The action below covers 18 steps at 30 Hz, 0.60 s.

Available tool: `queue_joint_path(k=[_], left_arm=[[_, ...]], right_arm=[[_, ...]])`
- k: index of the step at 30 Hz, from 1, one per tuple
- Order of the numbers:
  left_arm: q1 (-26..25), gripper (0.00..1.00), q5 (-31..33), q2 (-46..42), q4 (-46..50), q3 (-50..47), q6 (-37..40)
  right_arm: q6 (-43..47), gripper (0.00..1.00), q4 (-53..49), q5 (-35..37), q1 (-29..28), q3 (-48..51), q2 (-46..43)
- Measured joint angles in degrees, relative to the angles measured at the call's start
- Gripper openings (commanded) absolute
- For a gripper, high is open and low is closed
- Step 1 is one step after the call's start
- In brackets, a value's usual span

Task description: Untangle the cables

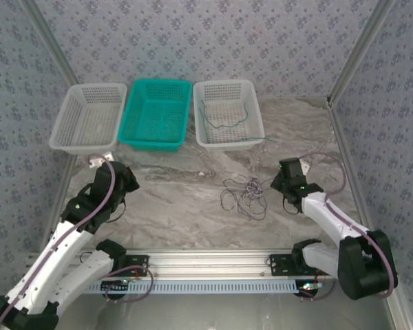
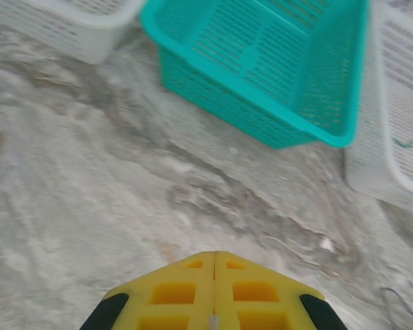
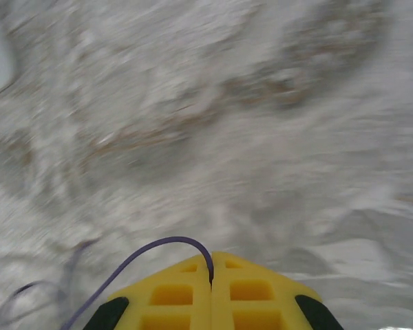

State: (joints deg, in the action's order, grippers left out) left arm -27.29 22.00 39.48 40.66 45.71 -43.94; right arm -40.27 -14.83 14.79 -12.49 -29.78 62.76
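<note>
A loose knot of hair-thin cables, dark purple-brown and pale strands looped over one another, lies flat on the tabletop just in front of the rightmost white basket. A green cable curls inside that basket, one end trailing over its near right corner. One purple strand arcs upward, pinched between the closed fingers of the right claw.

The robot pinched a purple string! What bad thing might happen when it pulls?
1. The purple cable seems to run from the right fingers back into the tangle. A pull may drag the whole clump or tighten its knots. The left fingers are shut on nothing, so nothing holds the clump down.
2. The cable is very thin and pinched right at the fingertips, so it might slip out.
</note>
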Motion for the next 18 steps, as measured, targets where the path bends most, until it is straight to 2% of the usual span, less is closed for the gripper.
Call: queue_joint_path(k=[4,6,9,12,13,16,18], left_arm=[[4.22,0.0,1.92,-0.98,1.9,-0.28,1.36],[8.68,0.0,1.33,-1.64,1.84,-1.03,1.92],[16.28,0.0,-2.23,-2.08,1.86,-2.47,2.14],[21.99,0.0,-7.21,-2.25,1.44,-4.39,1.86],[22.82,0.0,-8.94,-2.27,0.98,-5.22,1.81],[23.45,0.0,-16.79,-2.32,-3.45,-9.01,1.4],[23.37,0.0,-22.05,-2.32,-7.13,-11.74,0.85]], right_arm=[[-2.69,0.0,-3.41,1.4,8.26,0.98,-4.94],[-4.04,0.0,-4.92,1.44,13.35,1.31,-7.76],[-5.7,0.0,-7.15,1.44,18.82,1.68,-11.06],[-5.99,0.0,-7.76,1.07,21.7,2.6,-13.99],[-5.79,0.03,-7.5,0.42,21.84,3.08,-14.53],[-3.67,0.28,-5.68,-3.8,19.34,4.92,-13.03],[-1.79,0.51,-5.07,-6.14,14.93,5.09,-9.42]])
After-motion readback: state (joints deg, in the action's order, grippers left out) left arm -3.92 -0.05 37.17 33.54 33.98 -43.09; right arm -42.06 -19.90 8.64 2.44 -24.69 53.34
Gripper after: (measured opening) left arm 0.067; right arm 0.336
